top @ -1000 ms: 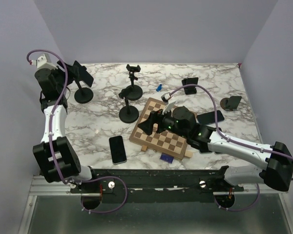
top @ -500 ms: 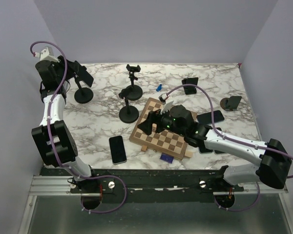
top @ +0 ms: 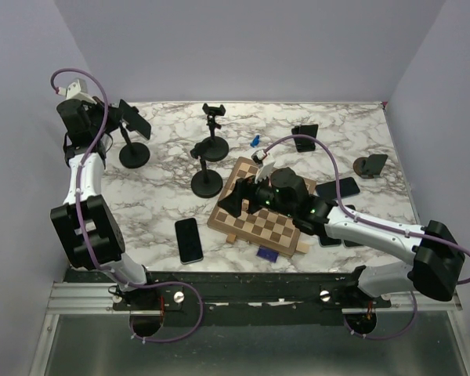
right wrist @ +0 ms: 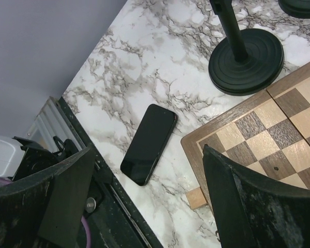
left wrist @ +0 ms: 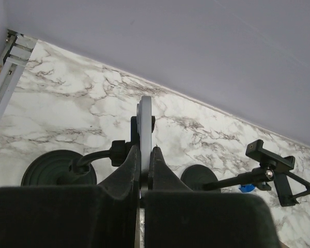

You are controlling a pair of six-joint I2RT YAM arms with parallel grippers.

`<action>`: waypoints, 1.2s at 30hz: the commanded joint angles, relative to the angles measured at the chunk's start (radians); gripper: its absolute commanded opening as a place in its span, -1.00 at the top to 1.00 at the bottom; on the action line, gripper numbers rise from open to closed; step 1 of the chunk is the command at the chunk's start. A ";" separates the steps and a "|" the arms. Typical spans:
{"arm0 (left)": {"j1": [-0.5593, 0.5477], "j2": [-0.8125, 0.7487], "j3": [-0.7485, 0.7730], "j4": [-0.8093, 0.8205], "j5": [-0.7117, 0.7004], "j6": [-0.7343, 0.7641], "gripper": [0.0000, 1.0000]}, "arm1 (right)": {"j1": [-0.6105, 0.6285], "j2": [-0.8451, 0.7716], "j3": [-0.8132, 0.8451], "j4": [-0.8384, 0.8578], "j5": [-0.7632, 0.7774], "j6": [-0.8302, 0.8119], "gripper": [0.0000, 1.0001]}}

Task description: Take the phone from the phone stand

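The phone (top: 133, 121) is a dark slab clamped in the black phone stand (top: 135, 153) at the far left of the table. In the left wrist view I see the phone (left wrist: 144, 116) edge-on, as a pale strip rising between my fingers. My left gripper (left wrist: 144, 151) is shut on the phone's lower part, with the stand's clamp right behind it and the stand's round base (left wrist: 58, 168) below to the left. My right gripper (top: 236, 202) hovers open over the left edge of the chessboard (top: 270, 223), holding nothing.
Two empty black stands (top: 212, 133) (top: 207, 184) rise mid-table. A loose phone (right wrist: 149, 143) lies flat near the front edge. More phones (top: 304, 137) (top: 338, 188) and a small stand (top: 370, 165) sit at the right. A blue object (top: 254, 141) lies behind the board.
My left gripper has closed from open onto the phone in the stand. The left wrist shifted slightly, and the right arm crept a little to the left.
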 commanded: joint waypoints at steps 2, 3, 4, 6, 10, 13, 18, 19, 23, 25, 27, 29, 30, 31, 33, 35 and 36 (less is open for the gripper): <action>0.001 -0.144 -0.106 0.006 0.073 -0.070 1.00 | -0.007 -0.030 0.003 0.030 -0.037 0.019 -0.84; -0.001 -0.180 -0.142 0.014 0.079 -0.093 1.00 | -0.008 -0.031 0.004 0.026 -0.040 0.022 -0.84; -0.003 -0.216 -0.170 0.013 0.086 -0.101 1.00 | -0.007 -0.031 0.006 0.021 -0.046 0.029 -0.84; -0.025 -0.289 -0.232 -0.020 0.075 -0.088 1.00 | -0.008 -0.033 0.011 0.008 -0.058 0.036 -0.83; -0.045 -0.418 -0.361 -0.012 0.130 -0.100 1.00 | -0.008 -0.032 0.018 -0.007 -0.081 0.050 -0.84; -0.051 -0.464 -0.418 -0.021 0.225 -0.107 1.00 | -0.007 -0.027 0.025 -0.013 -0.098 0.058 -0.83; -0.079 -0.489 -0.429 -0.143 0.294 -0.012 1.00 | -0.007 0.014 0.070 -0.080 -0.121 0.030 -0.87; -0.079 -0.491 -0.420 -0.178 0.297 0.011 1.00 | -0.006 0.027 0.092 -0.112 -0.117 0.011 -0.94; -0.080 -0.505 -0.351 -0.315 0.312 0.108 1.00 | -0.007 0.054 0.155 -0.225 -0.052 -0.057 -1.00; -0.082 -0.517 -0.324 -0.377 0.317 0.180 1.00 | -0.006 0.066 0.183 -0.256 -0.027 -0.088 -1.00; -0.088 -0.518 -0.304 -0.433 0.293 0.230 1.00 | -0.007 0.087 0.210 -0.274 -0.016 -0.107 -1.00; -0.090 -0.520 -0.310 -0.433 0.293 0.236 1.00 | -0.006 0.116 0.247 -0.292 -0.022 -0.121 -1.00; -0.090 -0.517 -0.307 -0.435 0.300 0.238 1.00 | -0.006 0.136 0.271 -0.302 -0.029 -0.128 -1.00; -0.090 -0.514 -0.307 -0.437 0.313 0.240 1.00 | -0.006 0.153 0.292 -0.311 -0.036 -0.131 -1.00; -0.090 -0.512 -0.313 -0.422 0.330 0.233 1.00 | -0.007 0.195 0.345 -0.326 -0.049 -0.140 -1.00; -0.090 -0.513 -0.320 -0.409 0.337 0.220 0.90 | -0.006 0.230 0.404 -0.346 -0.052 -0.148 -1.00; -0.090 -0.514 -0.319 -0.413 0.327 0.217 0.75 | -0.006 0.247 0.429 -0.355 -0.054 -0.153 -1.00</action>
